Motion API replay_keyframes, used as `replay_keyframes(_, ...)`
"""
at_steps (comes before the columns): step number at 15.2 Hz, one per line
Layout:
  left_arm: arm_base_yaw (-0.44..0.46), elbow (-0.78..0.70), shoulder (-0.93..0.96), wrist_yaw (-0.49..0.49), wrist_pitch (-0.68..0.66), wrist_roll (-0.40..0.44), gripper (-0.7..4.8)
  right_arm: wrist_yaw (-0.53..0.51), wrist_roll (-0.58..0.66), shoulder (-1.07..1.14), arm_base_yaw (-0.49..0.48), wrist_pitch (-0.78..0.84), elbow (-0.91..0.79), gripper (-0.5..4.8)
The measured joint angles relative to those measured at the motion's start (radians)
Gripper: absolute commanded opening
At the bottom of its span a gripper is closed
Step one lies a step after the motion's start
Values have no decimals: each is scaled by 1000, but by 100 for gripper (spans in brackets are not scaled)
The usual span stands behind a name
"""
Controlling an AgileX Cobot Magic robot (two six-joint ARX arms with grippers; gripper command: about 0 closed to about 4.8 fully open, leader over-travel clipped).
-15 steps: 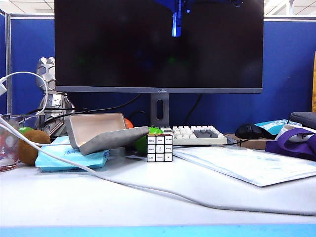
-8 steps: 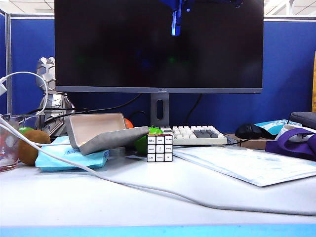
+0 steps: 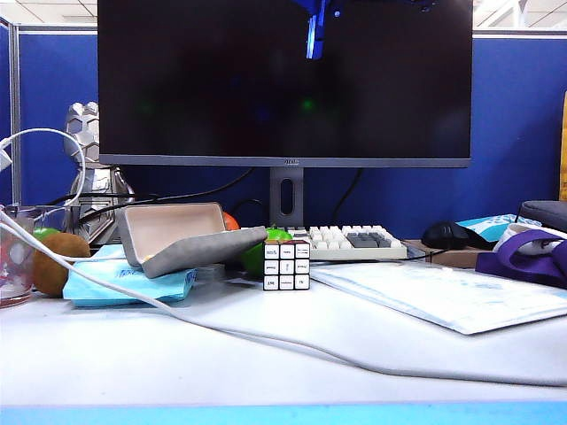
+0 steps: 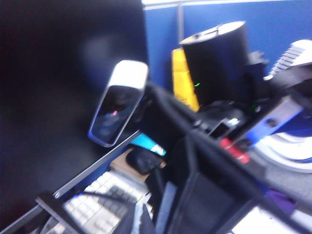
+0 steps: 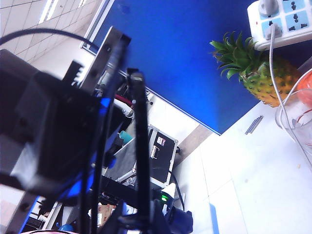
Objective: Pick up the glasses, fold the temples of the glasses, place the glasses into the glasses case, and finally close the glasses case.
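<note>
Left gripper (image 4: 195,161) jaws together, right gripper (image 5: 122,73) unreadable (blurred), both outside exterior view; glasses case (image 3: 190,243) open, placing and closing judged outstanding.

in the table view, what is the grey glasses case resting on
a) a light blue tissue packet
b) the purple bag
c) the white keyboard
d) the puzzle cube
a. In the exterior view the open glasses case lies tilted on top of the light blue tissue packet, left of the puzzle cube and well apart from the keyboard.
</note>
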Motion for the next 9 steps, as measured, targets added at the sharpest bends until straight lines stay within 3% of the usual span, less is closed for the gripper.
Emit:
replay_keyframes(4, 0, 3, 5, -14, -34, 0, -6, 4, 1, 0, -2, 0, -2, -5)
replay_keyframes(9, 0, 0, -19, -36, 55, -17, -6, 0, 0, -5, -2, 34, 0, -5)
